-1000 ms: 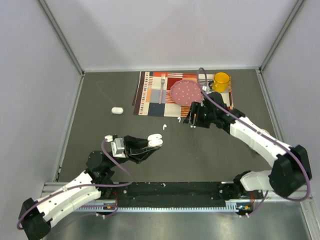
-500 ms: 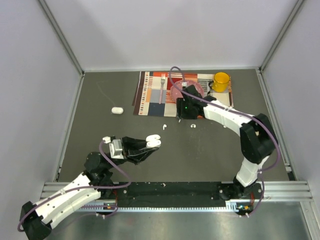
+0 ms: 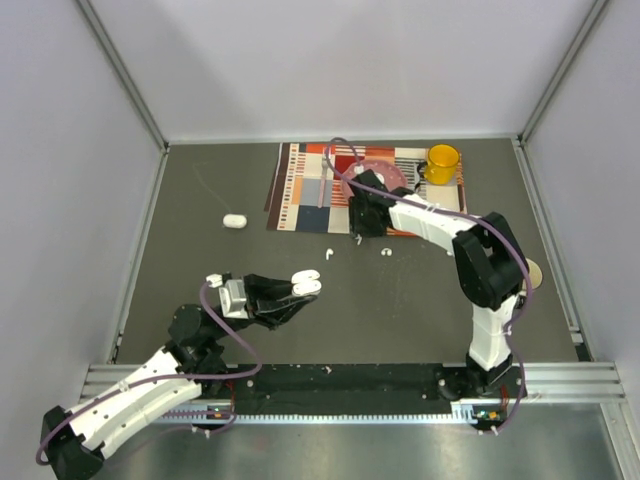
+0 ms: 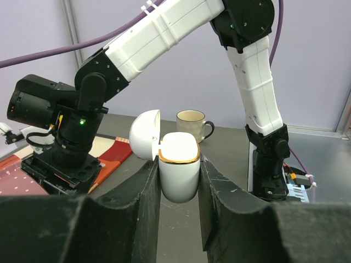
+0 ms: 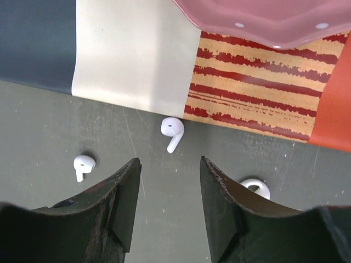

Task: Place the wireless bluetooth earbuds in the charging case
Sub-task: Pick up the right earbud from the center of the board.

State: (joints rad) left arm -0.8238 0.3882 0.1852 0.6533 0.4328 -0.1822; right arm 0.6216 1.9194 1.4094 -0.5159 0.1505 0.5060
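Earbud (image 5: 172, 131) beneath right end effector (image 5: 168, 164).

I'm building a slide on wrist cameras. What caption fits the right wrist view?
Right tool, jaws apart, hovers over a stemmed earbud lying on the table beside the placemat edge.

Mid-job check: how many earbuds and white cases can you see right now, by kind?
Earbuds: 3
Open charging case: 1
Loose white case: 1
Total: 5
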